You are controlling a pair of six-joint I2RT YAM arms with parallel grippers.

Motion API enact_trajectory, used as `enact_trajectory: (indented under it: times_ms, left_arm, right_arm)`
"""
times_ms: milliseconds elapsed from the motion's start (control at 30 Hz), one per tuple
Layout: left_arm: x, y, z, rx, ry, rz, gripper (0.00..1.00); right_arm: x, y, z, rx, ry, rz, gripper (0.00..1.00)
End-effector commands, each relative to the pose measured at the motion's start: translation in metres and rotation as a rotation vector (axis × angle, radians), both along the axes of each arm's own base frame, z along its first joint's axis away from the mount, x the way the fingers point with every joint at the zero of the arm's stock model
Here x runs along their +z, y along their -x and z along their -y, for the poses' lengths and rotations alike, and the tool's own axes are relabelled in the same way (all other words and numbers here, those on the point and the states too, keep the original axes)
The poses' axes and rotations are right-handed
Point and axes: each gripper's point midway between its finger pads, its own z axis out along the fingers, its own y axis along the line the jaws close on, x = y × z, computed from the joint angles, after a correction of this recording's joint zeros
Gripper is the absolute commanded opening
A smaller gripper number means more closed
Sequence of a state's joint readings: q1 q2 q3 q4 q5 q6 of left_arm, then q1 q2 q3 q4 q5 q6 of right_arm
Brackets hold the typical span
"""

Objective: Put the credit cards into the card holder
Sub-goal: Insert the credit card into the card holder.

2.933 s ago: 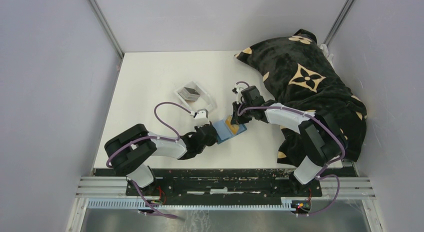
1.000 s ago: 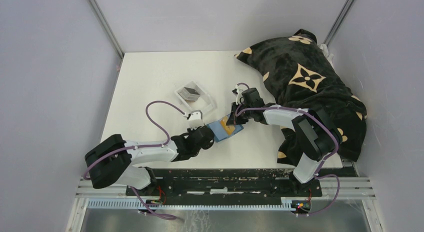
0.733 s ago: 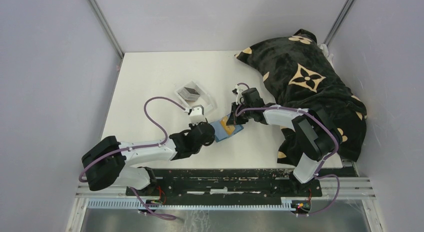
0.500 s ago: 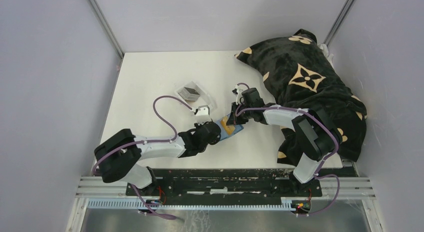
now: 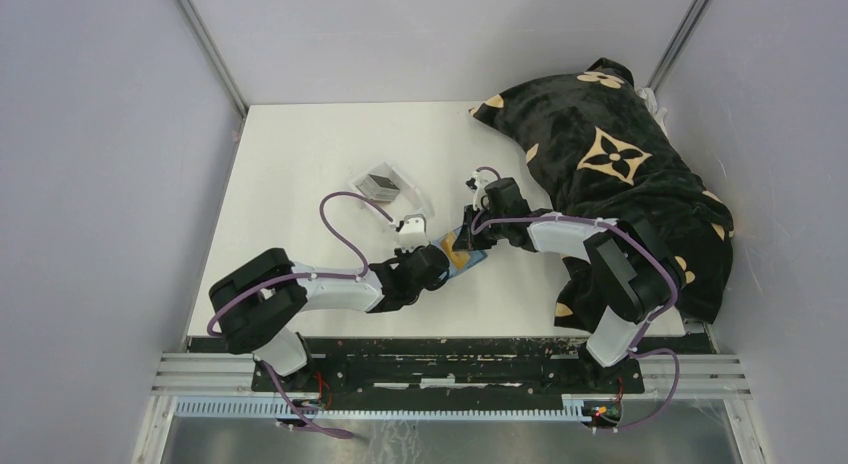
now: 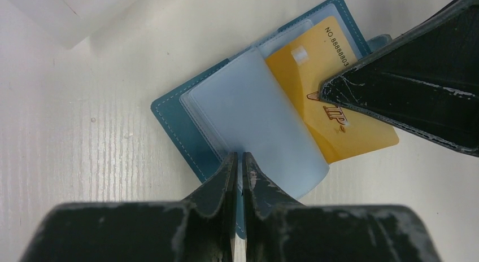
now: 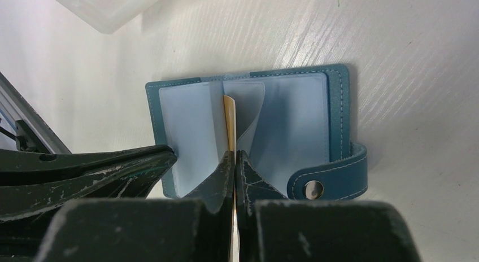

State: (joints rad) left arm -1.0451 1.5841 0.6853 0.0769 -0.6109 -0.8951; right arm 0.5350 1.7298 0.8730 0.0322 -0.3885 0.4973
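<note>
Two white-and-black robot arms
Left arm [image 5: 335, 289] and right arm [image 5: 565, 234]: white shells, black joints, looping purple cables [image 5: 322, 212], scuffed black fingers [image 6: 212, 188] tapering to points.
</note>
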Motion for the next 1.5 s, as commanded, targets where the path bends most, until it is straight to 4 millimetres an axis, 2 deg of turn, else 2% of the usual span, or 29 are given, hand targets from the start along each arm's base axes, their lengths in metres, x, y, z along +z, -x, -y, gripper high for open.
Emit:
enact_trajectory:
  times_ms: [0,367,1033,1467]
  left_arm:
    - [0.003,-0.002,0.001,0.003,0.005,0.022,0.12]
    - [-0.017,0.011,-0.022,0.026,-0.044,-0.024,0.12]
    - [-0.034,0.018,-0.027,0.016,-0.086,-0.068,0.10]
    - [-0.033,0.018,-0.027,0.018,-0.085,-0.065,0.10]
  right_arm:
    - [-0.002,0.002,0.007,-0.019,0.029,0.018,0.01]
    - [0.006,-0.002,0.002,-0.030,-0.003,0.035,0.01]
    - [0.035,-0.013,0.000,-0.066,-0.075,0.140,0.01]
    - [0.027,-0.005,-0.011,-0.024,-0.115,0.087,0.01]
